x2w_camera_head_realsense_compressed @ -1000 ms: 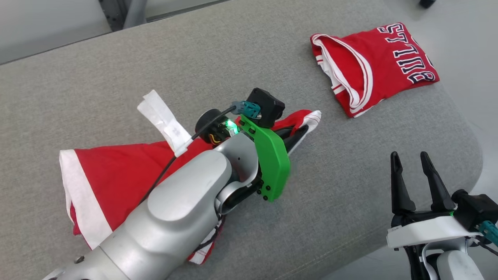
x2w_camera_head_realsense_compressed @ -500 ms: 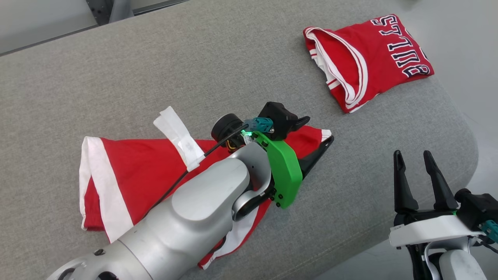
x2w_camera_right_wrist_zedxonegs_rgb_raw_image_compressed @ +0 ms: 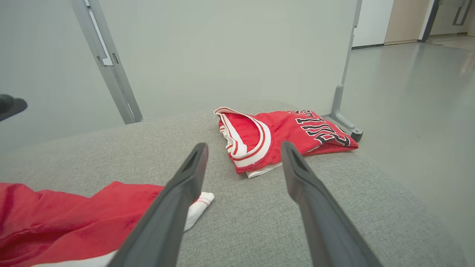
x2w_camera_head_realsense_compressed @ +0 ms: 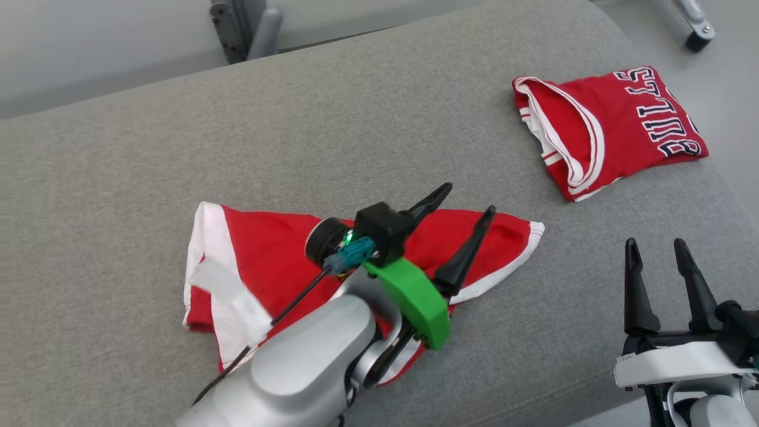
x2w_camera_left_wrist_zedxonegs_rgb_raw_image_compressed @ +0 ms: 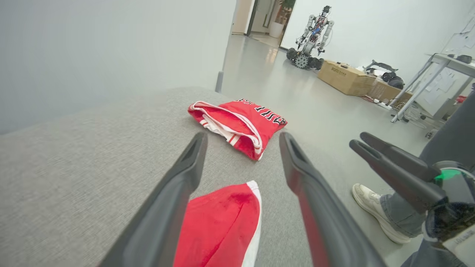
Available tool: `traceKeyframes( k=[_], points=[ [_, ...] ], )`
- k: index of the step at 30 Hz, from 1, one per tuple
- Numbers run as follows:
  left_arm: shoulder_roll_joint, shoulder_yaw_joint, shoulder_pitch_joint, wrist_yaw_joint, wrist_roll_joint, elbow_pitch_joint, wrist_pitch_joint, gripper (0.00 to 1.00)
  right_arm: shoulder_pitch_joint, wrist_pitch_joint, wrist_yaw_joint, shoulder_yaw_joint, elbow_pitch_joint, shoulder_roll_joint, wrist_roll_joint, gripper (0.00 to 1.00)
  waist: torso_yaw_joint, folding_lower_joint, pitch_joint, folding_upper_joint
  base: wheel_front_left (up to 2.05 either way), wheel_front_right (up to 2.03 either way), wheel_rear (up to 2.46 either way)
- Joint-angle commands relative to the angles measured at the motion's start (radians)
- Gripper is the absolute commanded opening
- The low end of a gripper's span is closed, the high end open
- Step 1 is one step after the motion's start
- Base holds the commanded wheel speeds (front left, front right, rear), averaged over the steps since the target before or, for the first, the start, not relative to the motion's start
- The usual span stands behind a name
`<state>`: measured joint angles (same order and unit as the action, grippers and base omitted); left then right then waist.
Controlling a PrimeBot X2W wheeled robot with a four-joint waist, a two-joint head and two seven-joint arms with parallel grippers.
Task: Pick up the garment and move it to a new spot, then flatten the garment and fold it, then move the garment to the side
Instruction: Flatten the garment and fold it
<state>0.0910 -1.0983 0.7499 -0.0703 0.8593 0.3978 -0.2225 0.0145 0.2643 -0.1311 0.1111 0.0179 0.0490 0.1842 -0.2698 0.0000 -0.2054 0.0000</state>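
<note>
The garment, red with white bands along its edges, lies loosely spread on the grey fabric-covered counter, near the front edge and about the middle. It narrows to a white-trimmed corner that points toward the robot's right. The left hand hangs over that narrow end with its two dark fingers spread apart and nothing between them; in the left wrist view the red corner lies on the counter below the gap between the fingers. The right hand sits at the lower right, above the counter near its right edge, its fingers also apart and empty, well clear of the garment. A second red piece, a folded jersey (white and dark lettering on its upper face), rests at the far right corner of the counter, well apart from the garment. A person's pale shoe stands on the floor beside the counter.
</note>
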Motion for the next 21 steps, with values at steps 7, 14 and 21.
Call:
traceKeyframes(
  k=[7,14,21],
  points=[
    [0.121,0.066,-0.207,-0.125,-0.050,-0.117,-0.041,1.00,0.059,-0.001,0.001,0.054,-0.032,0.003,-0.039,1.00,0.137,0.0000,0.133,0.0000,0.00,0.00,0.00],
    [0.225,0.201,-0.433,-0.202,-0.147,-0.229,-0.042,1.00,0.111,-0.001,0.001,0.069,-0.036,0.003,-0.062,1.00,0.206,0.0000,0.195,0.0000,0.00,0.00,0.00],
    [0.256,0.362,-0.645,-0.216,-0.250,-0.300,-0.042,1.00,0.144,-0.001,0.001,0.080,-0.035,0.003,-0.071,1.00,0.252,0.0000,0.225,0.0000,0.00,0.00,0.00]
  ],
)
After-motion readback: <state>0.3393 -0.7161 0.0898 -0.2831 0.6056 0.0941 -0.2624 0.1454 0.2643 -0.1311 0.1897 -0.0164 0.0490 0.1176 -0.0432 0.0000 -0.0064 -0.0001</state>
